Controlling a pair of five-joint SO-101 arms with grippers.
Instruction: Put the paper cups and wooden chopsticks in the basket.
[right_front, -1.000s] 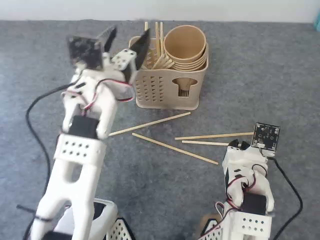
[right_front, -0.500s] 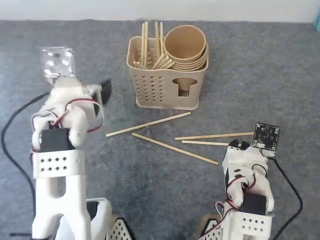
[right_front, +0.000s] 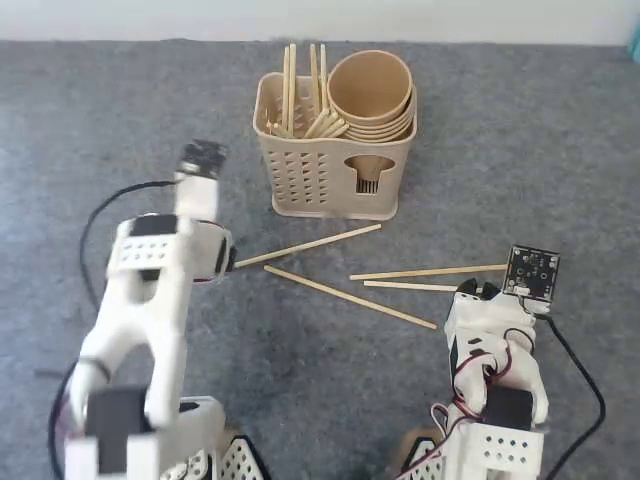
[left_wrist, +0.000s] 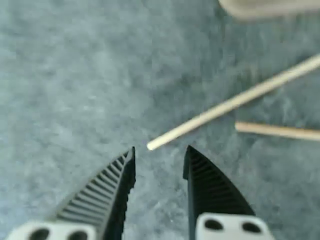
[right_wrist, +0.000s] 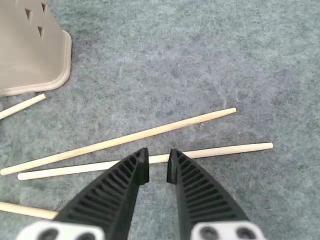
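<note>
The grey carpeted surface (right_front: 520, 130) carries everything. The high view shows the white left arm (right_front: 150, 290) at lower left and the white right arm (right_front: 495, 340) at lower right. At top centre, the beige perforated plastic basket (right_front: 330, 180) holds stacked tan paper cups (right_front: 370, 85) and upright wooden chopsticks (right_front: 290, 80). Four loose wooden chopsticks (right_front: 350, 297) lie on the surface below it.

The left wrist view shows the left arm's jaws parted and empty, with one chopstick end (left_wrist: 155, 144) just beyond their tips. The right wrist view shows the right arm's jaws narrowly parted and empty, above a chopstick (right_wrist: 220, 150).
</note>
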